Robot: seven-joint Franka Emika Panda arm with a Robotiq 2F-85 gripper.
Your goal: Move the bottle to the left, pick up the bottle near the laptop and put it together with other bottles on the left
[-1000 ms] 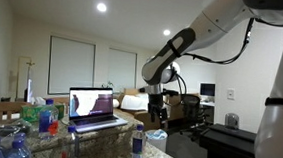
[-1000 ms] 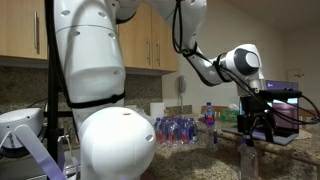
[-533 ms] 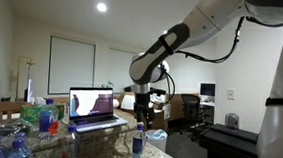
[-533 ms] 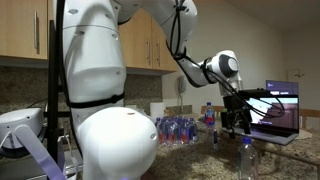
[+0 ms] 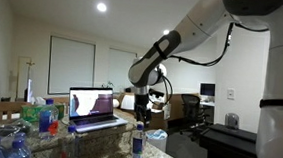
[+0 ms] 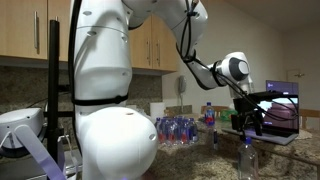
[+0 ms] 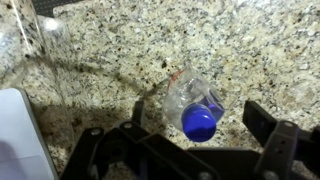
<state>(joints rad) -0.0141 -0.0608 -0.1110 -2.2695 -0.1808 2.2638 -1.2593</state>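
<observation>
Jaws of our gripper (image 5: 142, 111) are hanging wide apart, holding nothing. The bottle (image 5: 137, 144) is standing upright on the counter (image 7: 100, 40) right under it. In the wrist view we are looking down on its blue cap (image 7: 200, 123), one jaw at 9 o'clock, one at 3 o'clock. The laptop (image 5: 92, 108) is glowing at 10 o'clock from the bottle. Most of the other bottles (image 6: 180, 128) are sitting close together.

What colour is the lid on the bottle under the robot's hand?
Blue. The cap shows best in the wrist view.
</observation>
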